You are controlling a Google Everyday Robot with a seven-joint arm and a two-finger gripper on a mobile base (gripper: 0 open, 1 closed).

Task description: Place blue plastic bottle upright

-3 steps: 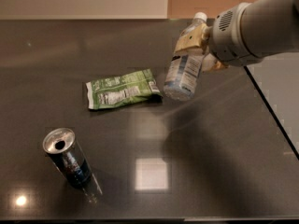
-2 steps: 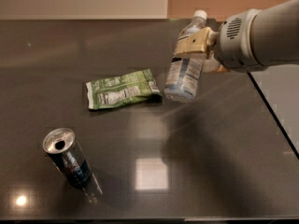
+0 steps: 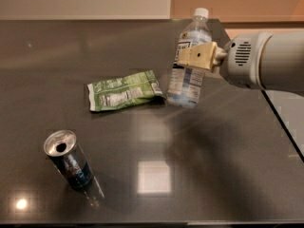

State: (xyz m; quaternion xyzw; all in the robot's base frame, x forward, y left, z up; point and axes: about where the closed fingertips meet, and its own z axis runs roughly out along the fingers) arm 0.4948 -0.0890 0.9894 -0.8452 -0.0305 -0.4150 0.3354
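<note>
**Near-left corner.** A dark blue drink can (image 3: 68,161) stands upright with its silver top opened. There are markings on its side, but none can be read. It plays no part in the task.

**Centre of the table, toward the left edge.** A green snack bag (image 3: 124,90) lies flat. It has a white printed panel, and the print is not legible. Its right end lies just beside the base of the bottle; contact between them cannot be confirmed.

**Centre, toward the right edge.** The blue plastic bottle (image 3: 186,87) is nearly vertical, white cap uppermost, leaning slightly toward the right edge. Its white-and-blue label faces the camera, but no brand or wording can be made out. The gripper (image 3: 190,57) reaches in from the right edge. It is closed across the upper body of the bottle, with one beige finger lying over the front of the label.

**Progress.** The bottle is judged to be in hand and turned almost upright. Whether its base rests on the dark table (image 3: 228,175) or hangs just above it cannot be determined.

**Outstanding.**
- Correct the slight lean.
- Seat the base firmly on the table.
- Open the fingers and withdraw without tipping the bottle.

The task is judged well advanced but not complete.
</note>
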